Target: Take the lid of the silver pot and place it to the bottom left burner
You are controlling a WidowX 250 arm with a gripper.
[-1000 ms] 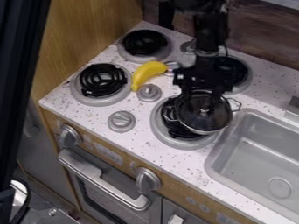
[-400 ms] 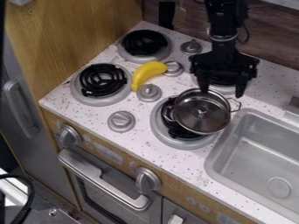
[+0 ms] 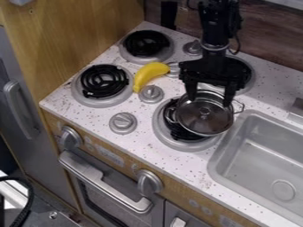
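Note:
My gripper (image 3: 209, 101) hangs over the back part of the silver pot, its two fingers spread apart with nothing held between them. The silver pot (image 3: 188, 126) sits on the front right burner (image 3: 177, 142), shifted toward the burner's right side. Its lid (image 3: 204, 119) lies on top, with a small knob at the middle, a little below the fingertips in the view. The bottom left burner (image 3: 102, 82) has a bare black coil.
A yellow banana (image 3: 149, 75) lies between the left and right burners, beside the stove knobs (image 3: 151, 94). The back left burner (image 3: 146, 43) is bare. To the right of the pot is the sink (image 3: 260, 155). A wooden wall (image 3: 89, 40) rises at the left.
The gripper first moved back and right off the pot, uncovering the lid, then came left and slightly forward over the pot's back part. The pot and banana stayed put.

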